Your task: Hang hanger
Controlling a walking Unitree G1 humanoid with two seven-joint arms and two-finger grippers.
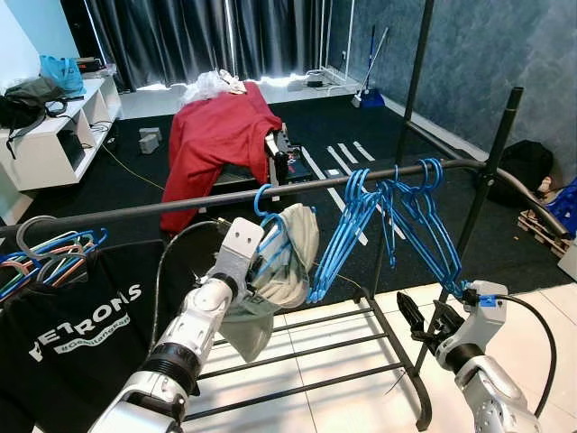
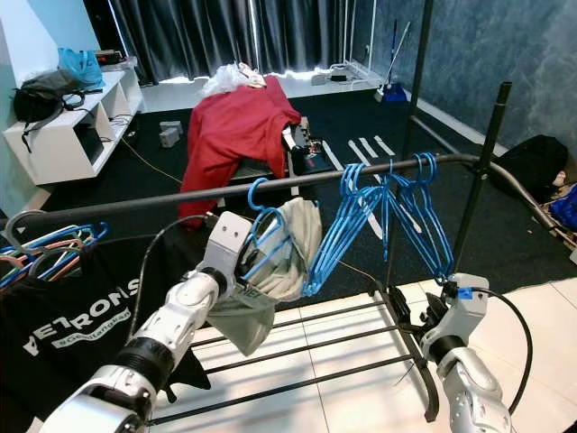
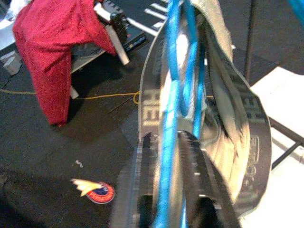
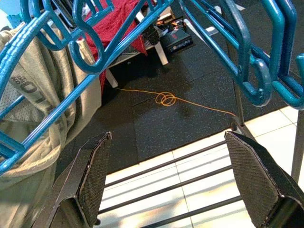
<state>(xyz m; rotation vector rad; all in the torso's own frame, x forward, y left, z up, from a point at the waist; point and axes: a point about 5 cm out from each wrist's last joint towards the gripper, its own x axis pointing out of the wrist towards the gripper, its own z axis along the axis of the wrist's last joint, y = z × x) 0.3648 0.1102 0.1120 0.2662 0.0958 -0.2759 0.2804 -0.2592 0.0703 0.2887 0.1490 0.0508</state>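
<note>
The floor is split: white tiles (image 1: 297, 361) fill the lower part of the eye views, black matting (image 1: 433, 225) the middle. Dark curtains (image 1: 207, 36) hang along the top edge, and a white shelf unit (image 1: 54, 135) with bags stands at upper left. A red cloth (image 1: 221, 135) drapes over a stand at upper centre. A broom (image 1: 371, 63) leans at the blue wall, upper right.

A black rail (image 1: 180, 206) crosses the frame from left to right, carried on a rack whose lower bars (image 1: 306, 361) lie over the tiles. At the left edge a black T-shirt (image 1: 72, 334) hangs below a cluster of hangers. To the right of centre a bunch of empty blue hangers (image 1: 406, 216) hangs from the rail.

The left arm reaches up from the lower left toward the middle of the frame. The left gripper (image 3: 166, 142) is pinching the blue hanger (image 1: 270, 236), which carries a grey garment (image 1: 288, 271); its hook (image 1: 261, 200) is at the rail, just left of the empty bunch.

The right arm rises from the lower right corner. The right gripper (image 4: 173, 166) is spread wide with nothing between its fingers, below the empty hangers.
</note>
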